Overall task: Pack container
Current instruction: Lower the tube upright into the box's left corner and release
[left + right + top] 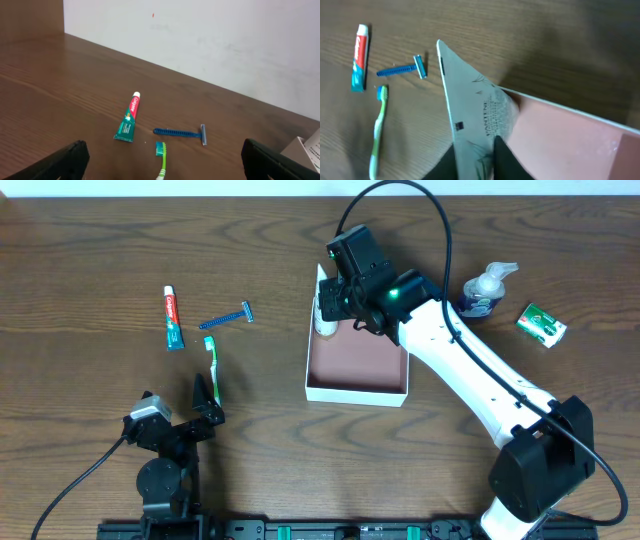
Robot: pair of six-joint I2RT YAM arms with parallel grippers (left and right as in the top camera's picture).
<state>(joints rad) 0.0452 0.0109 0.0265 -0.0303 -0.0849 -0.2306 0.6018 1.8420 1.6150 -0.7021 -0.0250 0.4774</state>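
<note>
The container point(355, 392) is a shallow white-walled box with a pinkish floor, in the middle of the table. My right gripper point(337, 302) hangs over its far left corner, shut on a white Pantene tube point(323, 315). In the right wrist view the black fingers point(504, 155) press both sides of the tube point(470, 105), whose far end points past the container wall point(560, 106). My left gripper point(178, 405) stands open near the table's front, apart from everything, with the handle of a green toothbrush point(161, 160) lying on the table below its wide fingers point(70, 160).
Left of the container lie a toothpaste tube point(173, 318), a blue razor point(227, 318) and the toothbrush point(212, 365). A pump bottle point(485, 290) and a green soap box point(541, 325) sit to the right. A black cable arcs over the right arm.
</note>
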